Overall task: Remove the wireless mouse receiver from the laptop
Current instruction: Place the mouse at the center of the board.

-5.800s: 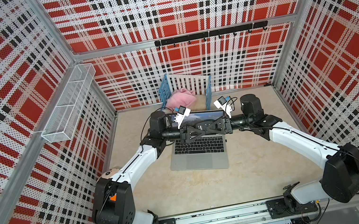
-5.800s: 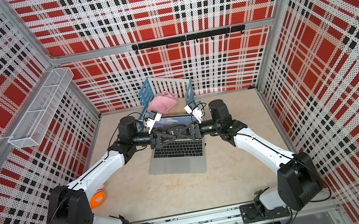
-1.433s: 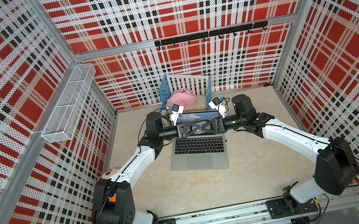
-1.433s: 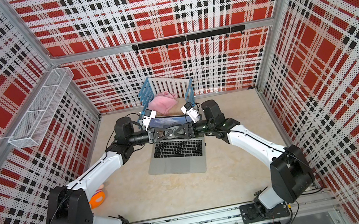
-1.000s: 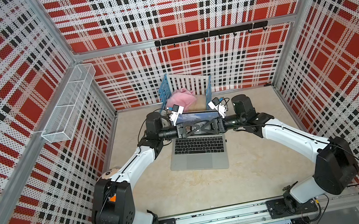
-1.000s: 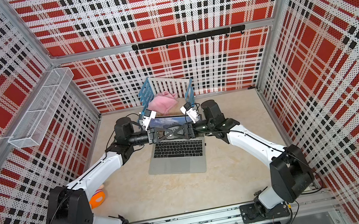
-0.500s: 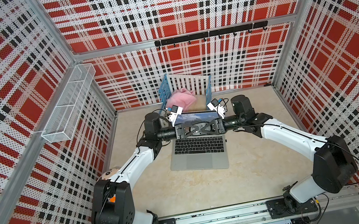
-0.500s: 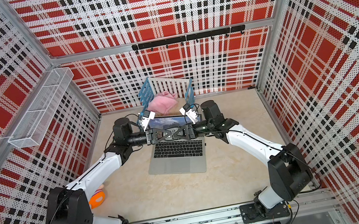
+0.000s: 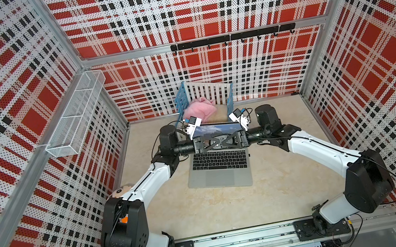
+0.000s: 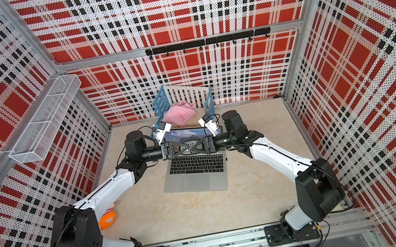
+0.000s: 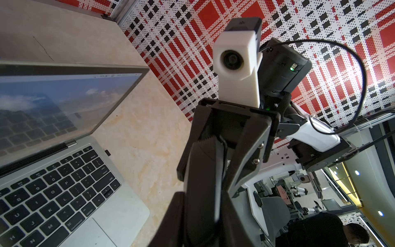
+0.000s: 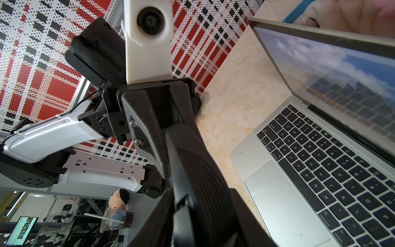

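Your left pincer [image 9: 215, 143] and right pincer [image 9: 227, 141] meet tip to tip in the air over the hinge line of the laptop [image 9: 219, 178]. Their fingers overlap in a cross shape in both top views. Both look narrow, but the overlap hides the gaps, so I cannot tell whether either is open, closed or nipping the other. A dark, rounded, mouse-like thing shows between them. The wireless mouse receiver [image 11: 107, 152] is plugged into the right-hand edge of the laptop, near the back corner of the keyboard. Only a black stub pokes out, just above the surface [image 9: 206, 210]. In a top view it is a speck [image 9: 249, 154] beside the base, below and apart from the right pincer. The lid is up, so the port side is reachable from the right. My read is that nothing has been extracted yet and neither arm is lined up on the stub. You likely want the right pincer to drop beside that edge and pinch the stub sideways. The left could press on the base so the laptop doesn't slide. The main risk is that the stub is small and low, so the pincer could slip off it.
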`<state>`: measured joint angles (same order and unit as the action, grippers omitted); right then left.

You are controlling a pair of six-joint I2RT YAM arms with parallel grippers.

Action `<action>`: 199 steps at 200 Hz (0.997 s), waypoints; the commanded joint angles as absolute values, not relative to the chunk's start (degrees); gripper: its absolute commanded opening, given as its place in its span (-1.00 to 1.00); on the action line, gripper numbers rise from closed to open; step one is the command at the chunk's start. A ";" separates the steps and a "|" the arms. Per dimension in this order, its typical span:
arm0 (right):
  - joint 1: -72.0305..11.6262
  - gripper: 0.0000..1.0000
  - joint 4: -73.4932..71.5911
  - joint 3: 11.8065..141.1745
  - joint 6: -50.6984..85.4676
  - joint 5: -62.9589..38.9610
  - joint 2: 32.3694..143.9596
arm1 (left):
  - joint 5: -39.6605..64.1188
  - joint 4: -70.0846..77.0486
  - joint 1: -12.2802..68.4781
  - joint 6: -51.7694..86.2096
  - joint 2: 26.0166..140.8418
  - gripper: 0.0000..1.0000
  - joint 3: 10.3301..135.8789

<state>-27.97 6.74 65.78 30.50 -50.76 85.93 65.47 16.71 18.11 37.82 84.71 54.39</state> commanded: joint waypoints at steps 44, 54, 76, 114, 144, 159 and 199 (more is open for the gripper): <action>-28.83 0.07 6.15 65.23 30.94 -49.23 87.97 | 65.18 23.38 18.95 45.30 86.26 -1.00 51.49; -28.83 0.14 5.99 65.20 31.02 -49.05 88.06 | 65.55 23.38 18.61 45.43 86.31 -1.00 50.85; -28.83 0.32 5.33 65.07 31.27 -49.13 88.15 | 66.00 23.38 17.85 45.37 86.14 -1.00 49.38; -28.12 0.88 6.15 65.10 31.28 -48.45 88.02 | 66.26 23.36 16.90 45.02 85.96 -1.00 47.85; -26.64 0.91 7.59 63.29 31.29 -47.66 86.84 | 66.79 23.39 16.35 45.20 86.04 -1.00 47.93; -26.46 0.90 8.71 62.59 31.14 -46.90 86.32 | 66.93 23.43 16.17 45.09 86.36 -1.00 48.10; -26.46 0.80 9.51 61.69 31.13 -46.19 85.17 | 67.15 23.38 16.35 44.71 86.97 -1.00 48.08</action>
